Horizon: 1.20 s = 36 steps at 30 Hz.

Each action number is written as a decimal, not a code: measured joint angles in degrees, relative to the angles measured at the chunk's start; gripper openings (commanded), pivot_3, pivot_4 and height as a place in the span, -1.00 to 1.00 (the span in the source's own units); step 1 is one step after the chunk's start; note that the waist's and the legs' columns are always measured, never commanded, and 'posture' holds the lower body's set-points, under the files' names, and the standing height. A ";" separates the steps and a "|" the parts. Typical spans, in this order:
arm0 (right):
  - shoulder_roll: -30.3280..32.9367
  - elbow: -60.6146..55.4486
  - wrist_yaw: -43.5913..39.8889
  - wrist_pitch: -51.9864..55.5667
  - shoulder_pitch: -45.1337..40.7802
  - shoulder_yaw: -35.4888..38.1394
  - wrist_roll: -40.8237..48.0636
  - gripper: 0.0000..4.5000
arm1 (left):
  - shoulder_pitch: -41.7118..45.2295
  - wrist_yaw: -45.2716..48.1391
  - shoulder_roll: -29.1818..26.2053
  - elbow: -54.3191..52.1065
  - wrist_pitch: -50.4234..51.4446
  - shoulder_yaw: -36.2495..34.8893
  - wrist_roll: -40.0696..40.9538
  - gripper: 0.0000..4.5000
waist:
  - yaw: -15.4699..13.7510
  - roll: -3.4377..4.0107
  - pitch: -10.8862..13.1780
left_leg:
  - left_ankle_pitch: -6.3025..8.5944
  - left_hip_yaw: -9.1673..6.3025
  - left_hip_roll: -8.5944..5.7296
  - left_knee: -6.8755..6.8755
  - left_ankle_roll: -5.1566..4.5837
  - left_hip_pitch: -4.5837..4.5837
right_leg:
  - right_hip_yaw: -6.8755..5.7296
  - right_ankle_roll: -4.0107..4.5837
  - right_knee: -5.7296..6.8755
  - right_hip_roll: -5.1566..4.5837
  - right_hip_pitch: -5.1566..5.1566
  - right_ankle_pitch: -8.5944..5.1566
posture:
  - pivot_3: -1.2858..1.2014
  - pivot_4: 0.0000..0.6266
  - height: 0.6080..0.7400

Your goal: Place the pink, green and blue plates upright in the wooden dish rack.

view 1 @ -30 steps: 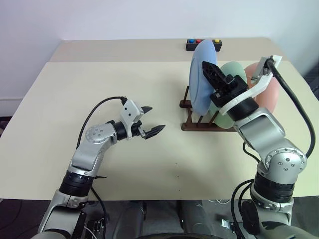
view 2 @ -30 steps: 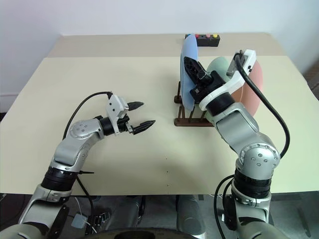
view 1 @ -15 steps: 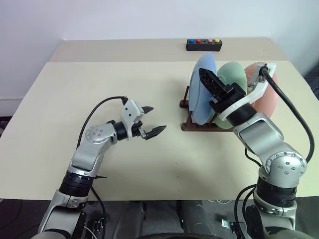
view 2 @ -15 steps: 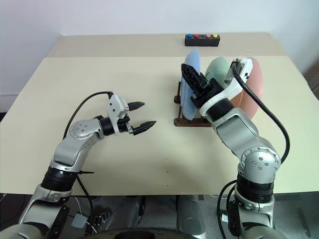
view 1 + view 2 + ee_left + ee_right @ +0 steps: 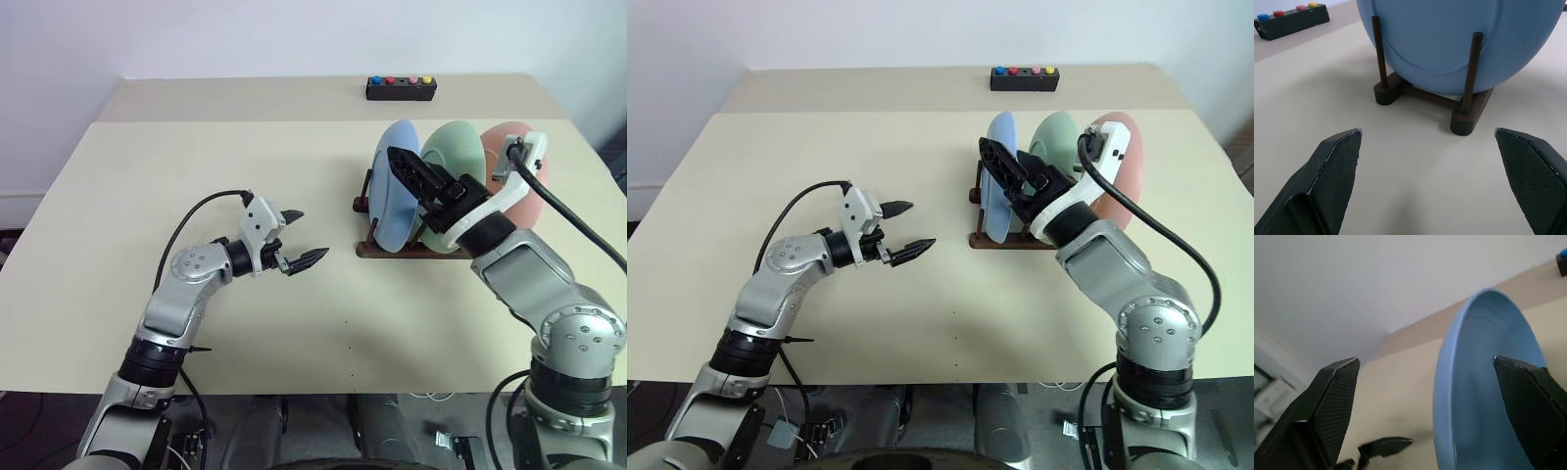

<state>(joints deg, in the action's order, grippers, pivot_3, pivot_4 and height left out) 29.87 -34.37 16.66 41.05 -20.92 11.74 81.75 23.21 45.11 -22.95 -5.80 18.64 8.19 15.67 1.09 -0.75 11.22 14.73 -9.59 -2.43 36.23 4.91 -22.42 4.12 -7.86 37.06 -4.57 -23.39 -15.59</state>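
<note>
Since a second ago the right gripper [image 5: 1011, 176] has let go of the round blue plate [image 5: 998, 176], which has dropped from a raised, tilted hold to stand upright in the small dark brown wooden dish rack [image 5: 384, 245] at centre right of the frame. Its two black fingers now stand spread wide, either side of the plate's rim but apart from it, as the right wrist view makes plain. Much of the rack is hidden behind that forearm and the plates. The green plate [image 5: 453, 157] and the pink plate [image 5: 524, 181] stand behind the blue one, each partly covered by the arm and its cable.

Reaching in from lower right, the right arm angles up and leftward. At centre left the left gripper [image 5: 297, 237] hangs level above the beige table [image 5: 196, 176], fingers spread, pointing toward the rack, well apart from it.

A small black box with coloured buttons [image 5: 401, 88] sits at the upper middle.
</note>
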 measured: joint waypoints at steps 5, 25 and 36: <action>6.89 -2.74 -6.03 1.41 0.44 0.12 -0.73 0.97 | 0.00 0.11 0.07 0.01 0.00 0.04 0.00 1.00 | -0.11 0.00 0.00 | 0.00 0.00 0.00 0.01 0.00 -0.01 | 0.00 -0.01 -0.04 0.00 0.02 0.00 | 0.03 -0.52 1.00; 24.87 8.53 -29.79 -1.61 15.19 31.23 -19.26 -0.99 | -0.05 1.58 -0.31 0.15 -0.05 0.08 -0.05 1.00 | -0.45 -0.02 0.00 | 0.00 0.08 -0.01 0.03 0.00 0.03 | 0.00 -0.02 -0.10 -0.02 0.11 0.00 | 0.03 -0.52 1.00; 21.57 9.69 -33.10 -5.55 23.70 25.11 -39.38 -0.99 | 1.81 3.45 -0.67 1.02 0.14 0.33 -0.05 1.00 | -0.10 0.09 -0.03 | 0.00 0.11 0.00 0.02 0.00 0.08 | 0.03 -0.03 -0.09 -0.01 0.14 0.00 | 0.03 -0.52 1.00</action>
<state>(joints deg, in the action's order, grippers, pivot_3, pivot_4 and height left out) 51.44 -24.68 -16.44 35.51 2.78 36.85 42.37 25.02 48.57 -23.63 -4.78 18.78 8.52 15.62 0.99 -0.66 11.20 14.73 -9.47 -2.44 36.25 4.92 -22.34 4.15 -7.89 36.97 -4.58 -23.25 -15.59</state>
